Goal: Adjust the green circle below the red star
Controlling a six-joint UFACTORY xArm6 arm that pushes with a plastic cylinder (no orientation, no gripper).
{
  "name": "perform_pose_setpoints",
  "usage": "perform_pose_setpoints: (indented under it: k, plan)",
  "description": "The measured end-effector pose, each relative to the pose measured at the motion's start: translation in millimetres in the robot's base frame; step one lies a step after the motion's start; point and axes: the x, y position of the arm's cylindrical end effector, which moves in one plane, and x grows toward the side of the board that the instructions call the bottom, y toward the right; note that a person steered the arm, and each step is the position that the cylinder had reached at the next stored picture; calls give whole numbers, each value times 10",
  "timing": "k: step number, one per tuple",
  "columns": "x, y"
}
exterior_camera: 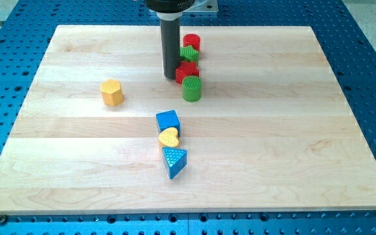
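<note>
Here, my tip (170,77) touches red star (187,70) left side; green circle (191,88) just below; no fingers fitted.

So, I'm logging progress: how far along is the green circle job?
Mostly done: the green circle already sits just below the red star, touching it. In hand: my tip rests at the star's left side. Left: perhaps a slight nudge leftward to centre the circle.

Straight dark cylindrical rod (170,46), black collar, grey mounting plate above
</note>
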Motion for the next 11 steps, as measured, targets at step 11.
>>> perform_pose_setpoints:
  k: [11]
  plan:
    - [691,795]
